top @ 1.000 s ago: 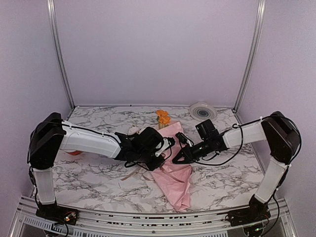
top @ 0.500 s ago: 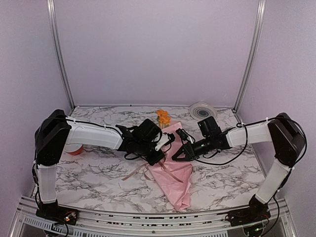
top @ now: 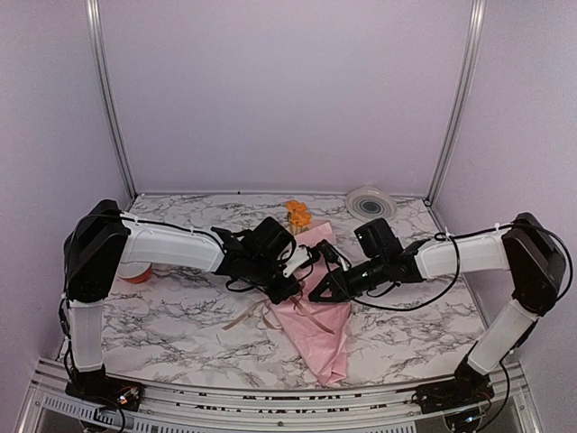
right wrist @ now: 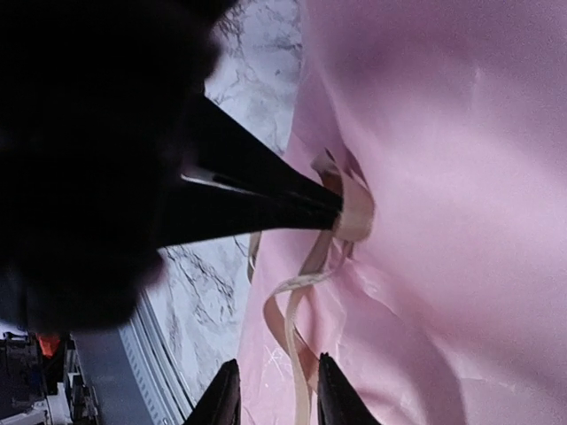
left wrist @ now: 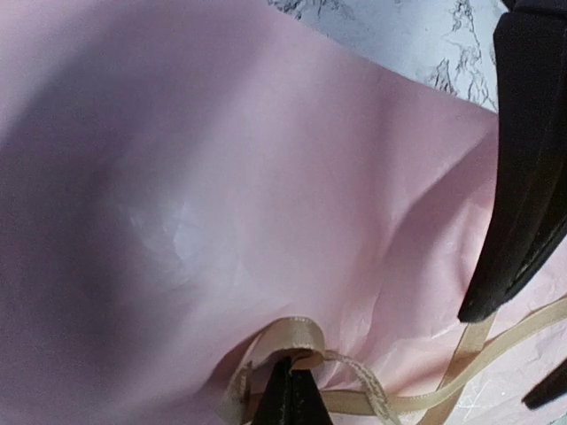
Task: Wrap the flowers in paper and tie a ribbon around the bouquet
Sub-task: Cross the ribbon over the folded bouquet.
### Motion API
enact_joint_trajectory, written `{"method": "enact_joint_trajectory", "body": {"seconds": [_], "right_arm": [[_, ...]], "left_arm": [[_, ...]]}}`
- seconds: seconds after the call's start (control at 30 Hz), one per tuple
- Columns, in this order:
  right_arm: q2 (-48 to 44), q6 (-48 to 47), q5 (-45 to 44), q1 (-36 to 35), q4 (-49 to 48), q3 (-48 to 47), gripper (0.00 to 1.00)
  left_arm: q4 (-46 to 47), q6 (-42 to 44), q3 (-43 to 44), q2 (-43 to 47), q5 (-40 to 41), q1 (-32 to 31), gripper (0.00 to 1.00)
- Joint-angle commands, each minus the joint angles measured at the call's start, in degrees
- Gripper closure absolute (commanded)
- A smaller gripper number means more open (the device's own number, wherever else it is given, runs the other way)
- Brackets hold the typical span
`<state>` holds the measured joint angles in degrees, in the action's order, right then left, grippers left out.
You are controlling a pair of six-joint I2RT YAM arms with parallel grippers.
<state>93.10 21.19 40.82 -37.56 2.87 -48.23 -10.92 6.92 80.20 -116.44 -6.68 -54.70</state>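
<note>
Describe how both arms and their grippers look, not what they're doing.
The left arm and right arm match: smooth white shell links joined by bulky rounded black joint housings, with thin black cables looping loose near the wrists. The left gripper and right gripper are black and taper to narrow tips. No markings show.

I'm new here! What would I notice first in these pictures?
A pink paper cone lies on the marble table, orange flowers poking out its far end. At its middle the left gripper pinches a loop of tan ribbon, and the open right gripper straddles a loose strand.
</note>
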Motion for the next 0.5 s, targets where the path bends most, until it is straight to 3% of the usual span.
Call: {"method": "enact_joint_trajectory", "body": {"seconds": [0.0,0.33,0.47], "right_arm": [[-0.6,0.7,-6.7,-3.0,2.2,-1.5,0.71],[-9.9,0.1,-15.3,-7.1,7.5,-0.5,0.75],[-14.5,0.9,-13.6,-7.2,5.5,1.7,0.76]], "left_arm": [[-1.5,0.3,1.2,-1.2,-1.1,0.4,1.00],[-1.5,0.2,1.2,-1.2,-1.4,0.5,1.00],[-1.6,0.1,1.3,-1.3,-1.7,0.6,1.00]]}}
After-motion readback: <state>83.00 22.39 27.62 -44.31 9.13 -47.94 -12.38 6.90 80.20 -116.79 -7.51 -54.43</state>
